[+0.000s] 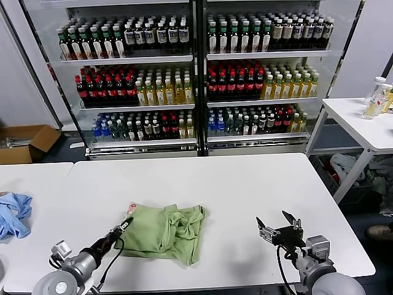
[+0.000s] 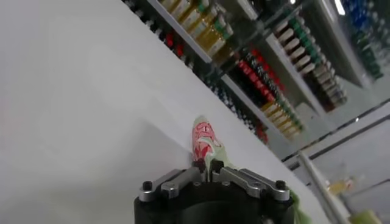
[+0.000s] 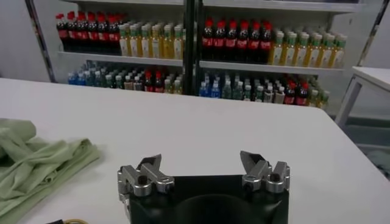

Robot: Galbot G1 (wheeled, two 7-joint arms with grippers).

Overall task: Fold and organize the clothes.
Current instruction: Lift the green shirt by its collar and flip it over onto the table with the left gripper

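Fingers of the left gripper (image 1: 127, 224) are pinched on the edge of the light green cotton shirt (image 1: 164, 230) lying crumpled mid-table, the right gripper (image 1: 277, 228) waits open nearby, so folding seems underway and next needs a pull across.

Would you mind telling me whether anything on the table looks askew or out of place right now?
The green shirt lies bunched and creased rather than flat, its printed corner pinched in the left hand. A blue cloth sits crumpled at the table's far left edge. The right hand hovers open, off to the shirt's right.
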